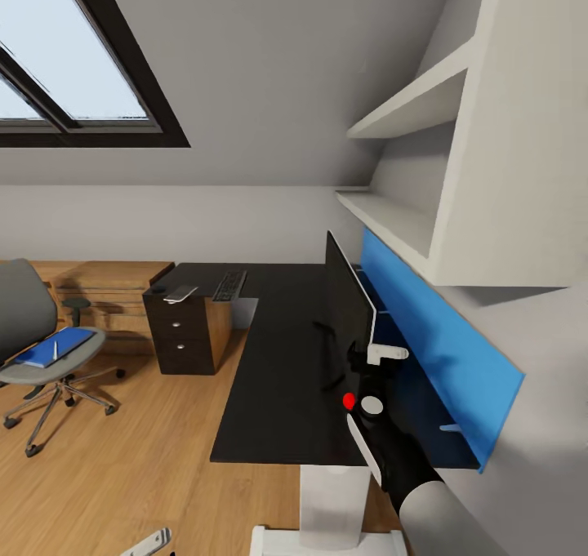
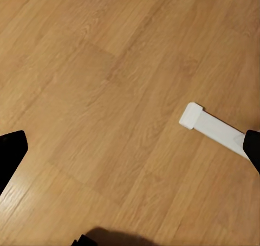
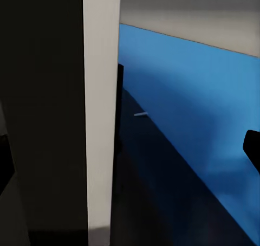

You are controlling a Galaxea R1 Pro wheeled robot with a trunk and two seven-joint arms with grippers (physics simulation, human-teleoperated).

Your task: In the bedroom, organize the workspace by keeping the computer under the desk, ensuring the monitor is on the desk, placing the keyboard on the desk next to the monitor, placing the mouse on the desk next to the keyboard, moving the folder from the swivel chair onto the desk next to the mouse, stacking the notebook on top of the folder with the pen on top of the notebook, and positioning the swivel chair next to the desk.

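The monitor (image 1: 349, 307) stands edge-on along the back of the black desk (image 1: 278, 376). My right gripper (image 1: 359, 360) is at its near lower edge. In the right wrist view the gripper (image 3: 130, 156) is open, with the monitor's white edge (image 3: 101, 121) between the spread fingers. The keyboard (image 1: 230, 285) lies on the desk's far wing, beside a light flat notebook (image 1: 180, 293) and a small dark mouse (image 1: 158, 289). The grey swivel chair (image 1: 33, 311) at the left carries the blue folder (image 1: 49, 350) with the pen (image 1: 55, 349) on it. My left gripper (image 2: 130, 148) hangs open over the floor.
A blue panel (image 1: 441, 335) runs behind the desk under white wall shelves (image 1: 408, 213). A drawer cabinet (image 1: 184, 331) sits under the far wing, with wooden furniture (image 1: 106, 291) beyond. The desk's white foot (image 2: 214, 128) lies on the wood floor (image 1: 147, 458).
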